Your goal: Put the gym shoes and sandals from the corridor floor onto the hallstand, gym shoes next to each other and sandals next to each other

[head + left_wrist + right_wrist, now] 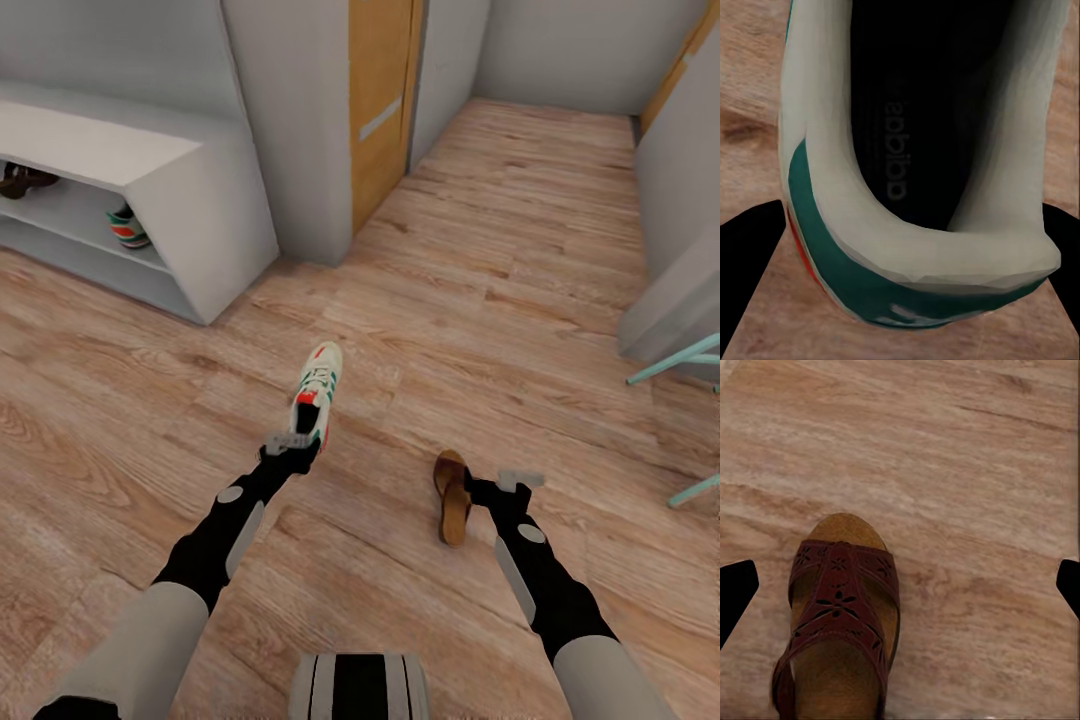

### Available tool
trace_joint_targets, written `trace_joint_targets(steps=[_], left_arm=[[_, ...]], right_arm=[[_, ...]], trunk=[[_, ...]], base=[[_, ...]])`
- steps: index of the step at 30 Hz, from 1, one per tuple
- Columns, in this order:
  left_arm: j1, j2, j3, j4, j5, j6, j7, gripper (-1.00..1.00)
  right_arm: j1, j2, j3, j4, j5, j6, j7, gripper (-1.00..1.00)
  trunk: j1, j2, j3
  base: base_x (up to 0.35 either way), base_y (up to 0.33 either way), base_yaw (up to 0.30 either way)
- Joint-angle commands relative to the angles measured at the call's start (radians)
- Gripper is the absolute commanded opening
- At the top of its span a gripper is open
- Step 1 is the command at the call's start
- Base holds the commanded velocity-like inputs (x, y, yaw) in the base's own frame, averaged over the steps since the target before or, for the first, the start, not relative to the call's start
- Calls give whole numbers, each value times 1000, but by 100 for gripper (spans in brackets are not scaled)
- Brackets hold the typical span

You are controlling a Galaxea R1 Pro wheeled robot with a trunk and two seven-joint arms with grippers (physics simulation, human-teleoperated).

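My left end effector (296,443) sits at the heel of the gym shoe (317,389) that lies on the corridor floor (480,260) at about 12 o'clock from my trunk, toe pointing away from me. In the left wrist view the heel collar (945,262) is right up close, with my dark fingertips (750,247) spread to either side of it; they press on both its sides, so I judge the shoe is gripped. My right end effector (505,485) hangs just beside the sandal (452,497), which lies at roughly 1 o'clock, toe towards me or away I cannot settle from the head view. The right wrist view has the sandal's strap (840,600) off to one side between my open fingertips (735,592), not centred, and nothing held.

The hallstand (190,190) stands at 10 o'clock; on its lower shelf I make out the other gym shoe (128,228) and, further along, something dark brown (22,180), probably the other sandal.

To do this grasp well, I should keep the left fingers closed firmly across the two outer sides of the heel, not the soft tongue. The right needs shifting sideways over the sandal before it descends.
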Motion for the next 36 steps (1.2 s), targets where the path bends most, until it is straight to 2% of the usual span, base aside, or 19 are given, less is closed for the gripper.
trace_joint_targets(steps=[1,5,12,23,36], left_arm=[[0,0,-11,-15,9,1,-2,-100],[0,0,-37,-79,10,3,-2,-100],[0,0,-43,-129,12,3,-3,-100],[-1,4,-39,-160,12,3,-2,-100],[-1,3,-39,-161,13,3,-1,-100]], right_arm=[[0,-1,2,-2,-10,4,-4,100],[0,-1,1,-2,-9,4,-4,100],[0,-1,2,-3,-9,4,-4,100],[0,-1,1,-3,-9,4,-4,100],[0,-2,0,-3,-9,4,-4,100]], trunk=[[0,0,-5],[2,-1,-22],[5,-3,-49],[5,-3,-49],[5,-3,-49]], base=[[0,0,-52],[0,0,-15],[0,0,-1],[0,0,139],[-99,0,13]])
